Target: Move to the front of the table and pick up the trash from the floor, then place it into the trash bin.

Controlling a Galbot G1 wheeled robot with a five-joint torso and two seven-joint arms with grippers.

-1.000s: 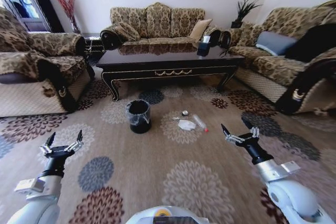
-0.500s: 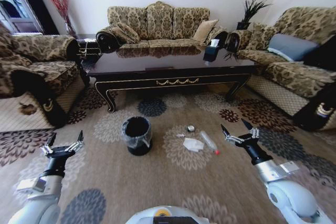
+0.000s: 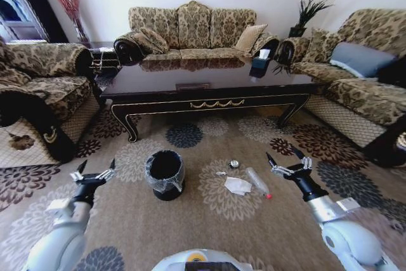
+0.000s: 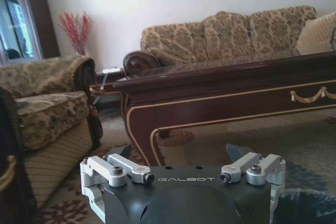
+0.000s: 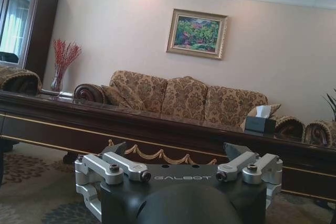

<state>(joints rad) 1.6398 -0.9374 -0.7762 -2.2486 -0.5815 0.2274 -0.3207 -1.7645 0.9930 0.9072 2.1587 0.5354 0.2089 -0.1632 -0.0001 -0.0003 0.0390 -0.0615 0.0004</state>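
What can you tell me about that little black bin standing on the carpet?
The trash bin is a small round black bucket, standing upright on the patterned floor in front of the table. A clear plastic liner is folded over its rim and crinkles down the outside. Its inside looks dark, and I cannot tell whether anything is in it. The trash lies on the carpet beside it, apart from it. Nothing touches the bin but the floor.

White tissue (image 3: pixel 238 185), red-capped clear bottle (image 3: pixel 257 181) and silver ball (image 3: pixel 234 164) litter the carpet (image 3: pixel 190 226) beside the black bin (image 3: pixel 165 174)
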